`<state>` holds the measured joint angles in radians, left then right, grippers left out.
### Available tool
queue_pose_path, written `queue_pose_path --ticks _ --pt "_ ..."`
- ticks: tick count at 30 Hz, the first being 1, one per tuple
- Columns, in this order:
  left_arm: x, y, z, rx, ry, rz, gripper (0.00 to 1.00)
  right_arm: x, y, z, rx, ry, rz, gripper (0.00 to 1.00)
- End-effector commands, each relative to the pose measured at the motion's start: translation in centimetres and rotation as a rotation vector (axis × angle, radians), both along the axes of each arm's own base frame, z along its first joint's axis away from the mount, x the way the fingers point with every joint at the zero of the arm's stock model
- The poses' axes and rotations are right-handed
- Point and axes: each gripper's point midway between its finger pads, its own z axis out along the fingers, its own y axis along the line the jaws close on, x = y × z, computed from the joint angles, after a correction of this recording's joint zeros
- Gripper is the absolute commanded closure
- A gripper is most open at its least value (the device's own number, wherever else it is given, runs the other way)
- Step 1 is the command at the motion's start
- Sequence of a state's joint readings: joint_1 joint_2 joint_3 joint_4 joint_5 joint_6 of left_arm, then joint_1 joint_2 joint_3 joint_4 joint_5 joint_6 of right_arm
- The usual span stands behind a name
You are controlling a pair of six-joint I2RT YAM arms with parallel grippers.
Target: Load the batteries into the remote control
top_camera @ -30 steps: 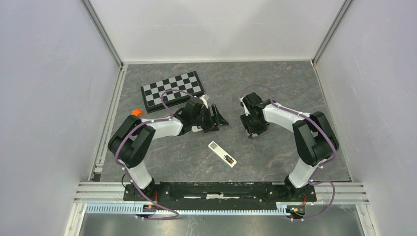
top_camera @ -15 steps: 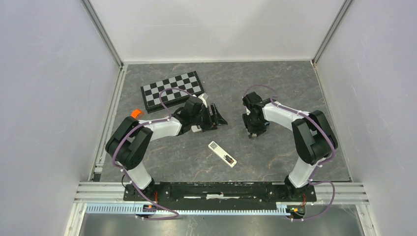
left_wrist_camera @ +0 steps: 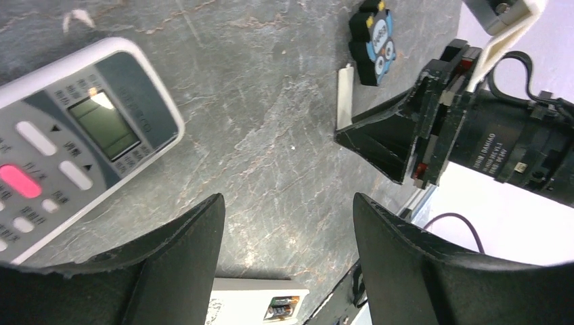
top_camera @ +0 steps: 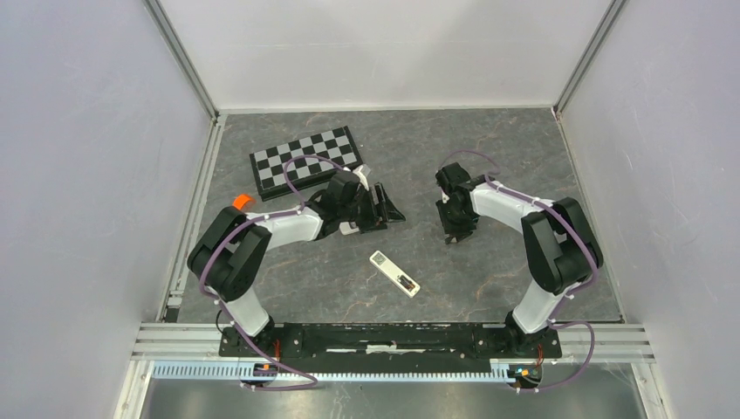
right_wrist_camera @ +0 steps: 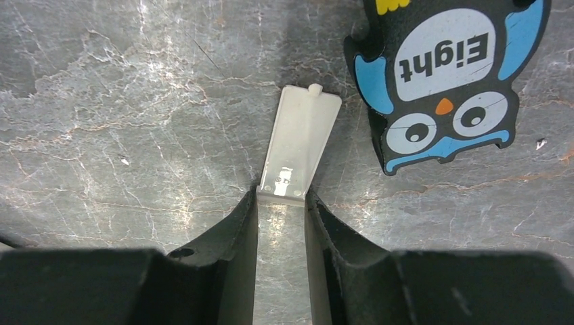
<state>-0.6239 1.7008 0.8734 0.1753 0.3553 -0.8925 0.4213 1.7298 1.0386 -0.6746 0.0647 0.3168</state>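
- Right gripper (right_wrist_camera: 281,203): the two fingers are drawn in on the near end of a slim white battery cover (right_wrist_camera: 298,139), with pads against both of its long edges. The cover runs straight ahead of the fingertips, tab end farthest away. Whether it is lifted off the table (top_camera: 515,153) cannot be told.
- Black-and-blue owl gadget (right_wrist_camera: 443,81), marked "Eight": just ahead and to the right of the right fingertips, close beside the cover's far end.
- Left gripper (left_wrist_camera: 288,210): fingers spread wide apart, nothing between them, hovering above the table.
- Remote control (left_wrist_camera: 257,305): lies flat under and just behind the left gripper's opening. In the overhead view it sits well back from both grippers, towards the arm bases.
- Batteries (left_wrist_camera: 279,308): small dark shapes show in the remote's open recess, too small to tell further.
- Grey-white remote (left_wrist_camera: 68,142), with screen and pink button: face up, to the left of the left fingers.
- Chessboard (top_camera: 305,160): beyond the left arm.
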Motion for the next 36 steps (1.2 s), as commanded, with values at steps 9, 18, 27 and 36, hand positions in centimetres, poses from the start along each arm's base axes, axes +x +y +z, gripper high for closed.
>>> queue_pose_path --ticks 9,18,27,36 --pt "0.6 -4.2 2.5 -0.161 -0.015 -0.096 0.25 -0.6 0.0 1.6 0.048 -0.023 0.051 0.7" --pt "-0.1 -5.9 0.8 -0.159 0.048 -0.12 0.25 -1.1 3.0 2.8 0.235 -0.058 0.169 0.7" --pt "0.0 -7.8 -1.1 -0.142 0.092 -0.103 0.26 -1.1 5.8 3.6 0.384 -0.098 0.248 0.7" --pt "0.6 -7.9 -2.7 -0.055 0.081 -0.048 0.3 0.3 5.4 3.9 0.34 -0.143 0.202 0.68"
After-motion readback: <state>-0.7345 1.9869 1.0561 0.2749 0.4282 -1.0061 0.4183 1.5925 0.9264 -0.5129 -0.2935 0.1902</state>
